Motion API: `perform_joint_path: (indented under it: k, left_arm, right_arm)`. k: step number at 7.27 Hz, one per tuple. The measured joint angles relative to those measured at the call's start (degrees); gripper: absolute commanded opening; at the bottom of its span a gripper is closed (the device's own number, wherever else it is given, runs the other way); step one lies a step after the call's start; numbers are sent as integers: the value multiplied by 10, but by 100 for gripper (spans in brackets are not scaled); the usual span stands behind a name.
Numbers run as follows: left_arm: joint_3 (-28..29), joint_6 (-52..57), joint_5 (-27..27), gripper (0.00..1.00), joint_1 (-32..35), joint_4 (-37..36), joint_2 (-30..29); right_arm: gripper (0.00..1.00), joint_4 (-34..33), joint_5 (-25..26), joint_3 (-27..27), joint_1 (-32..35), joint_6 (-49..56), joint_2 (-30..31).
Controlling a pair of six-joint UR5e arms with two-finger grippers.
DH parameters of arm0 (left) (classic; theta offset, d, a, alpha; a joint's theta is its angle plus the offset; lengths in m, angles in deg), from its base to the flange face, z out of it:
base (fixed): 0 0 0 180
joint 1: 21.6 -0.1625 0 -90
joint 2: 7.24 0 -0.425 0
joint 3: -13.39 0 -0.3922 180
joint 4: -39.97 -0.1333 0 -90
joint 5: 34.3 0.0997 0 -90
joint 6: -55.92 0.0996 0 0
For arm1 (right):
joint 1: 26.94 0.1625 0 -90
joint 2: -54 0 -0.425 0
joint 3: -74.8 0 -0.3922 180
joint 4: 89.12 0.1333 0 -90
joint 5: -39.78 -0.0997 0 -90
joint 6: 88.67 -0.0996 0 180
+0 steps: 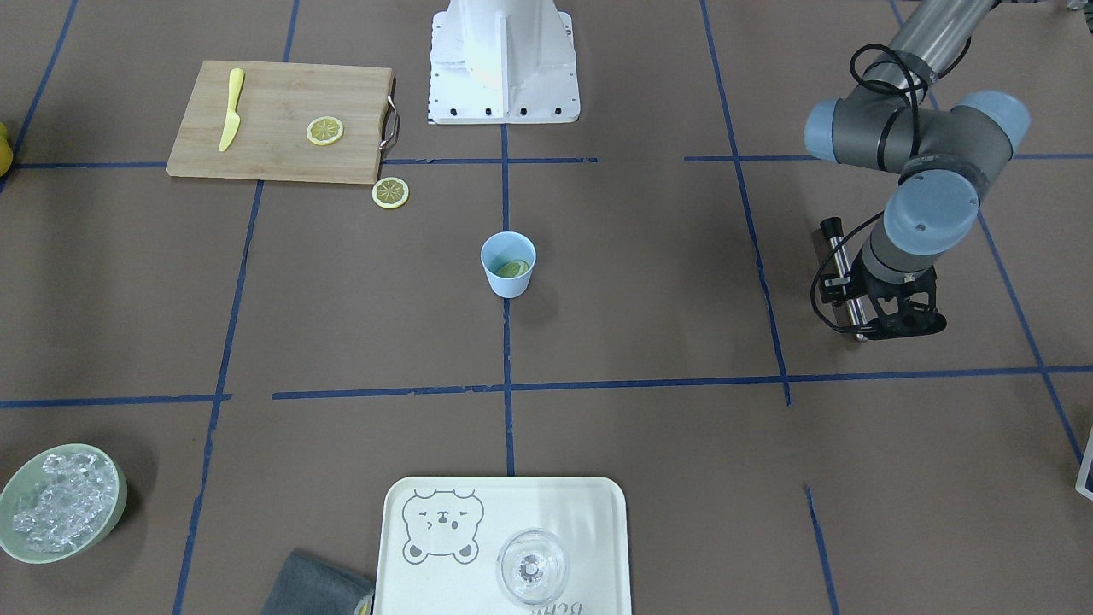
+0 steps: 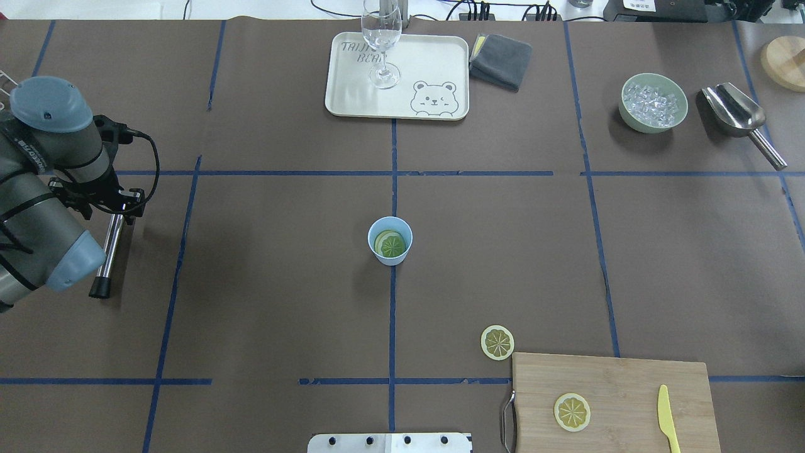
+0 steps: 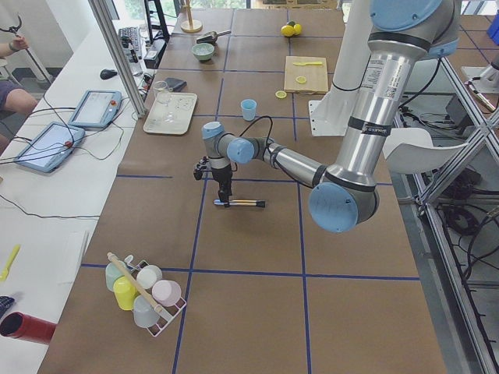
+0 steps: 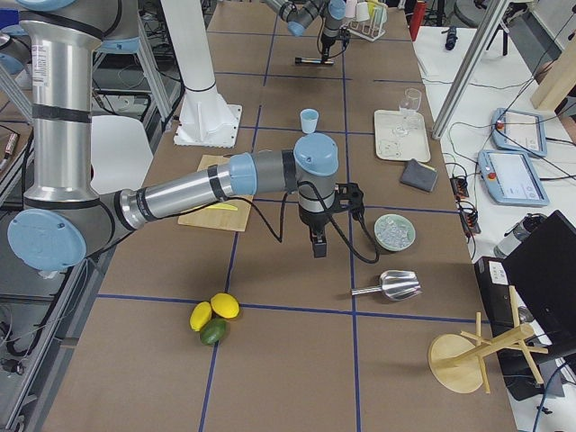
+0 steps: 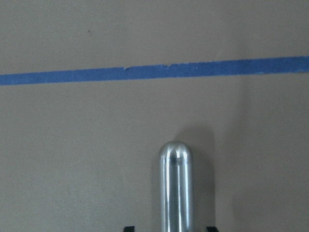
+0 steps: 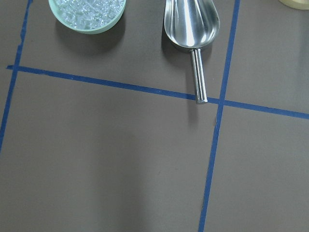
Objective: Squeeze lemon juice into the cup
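At the centre of the overhead frame stands the cup, upright on the desk, with a lemon slice lying inside it. Lower right, a second slice sits on the bare desk just beside the cutting board, and a third slice lies on the board. At far left, the left jaws stand apart on either side of a steel rod whose long axis runs toward the lower edge. The cup lies well to their right. The right jaws show only in a side view, so I cannot tell their state. That arm looks nearer the loose slices.
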Motion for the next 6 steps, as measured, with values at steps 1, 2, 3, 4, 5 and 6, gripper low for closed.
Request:
perform_joint_path:
  k: [1, 2, 3, 4, 5, 6]
  left_arm:
    - [-3, 0, 1, 100, 2, 0, 0]
    - [-14, 2, 0, 100, 15, 1, 0]
    - [-38, 13, -2, 100, 46, 0, -2]
    - [-64, 44, -12, 100, 87, -2, -5]
    - [-85, 95, -33, 100, 136, -3, -5]
    - [-97, 157, -56, 100, 188, -4, -1]
  right_arm:
    - [100, 0, 0, 0, 0, 0, 0]
    - [100, 0, 1, 1, 0, 0, 0]
    - [100, 0, 3, 1, 0, 1, 0]
    - [100, 0, 4, 2, -1, 2, 0]
    - [100, 0, 4, 5, -1, 3, 1]
    - [100, -1, 2, 10, -1, 5, 2]
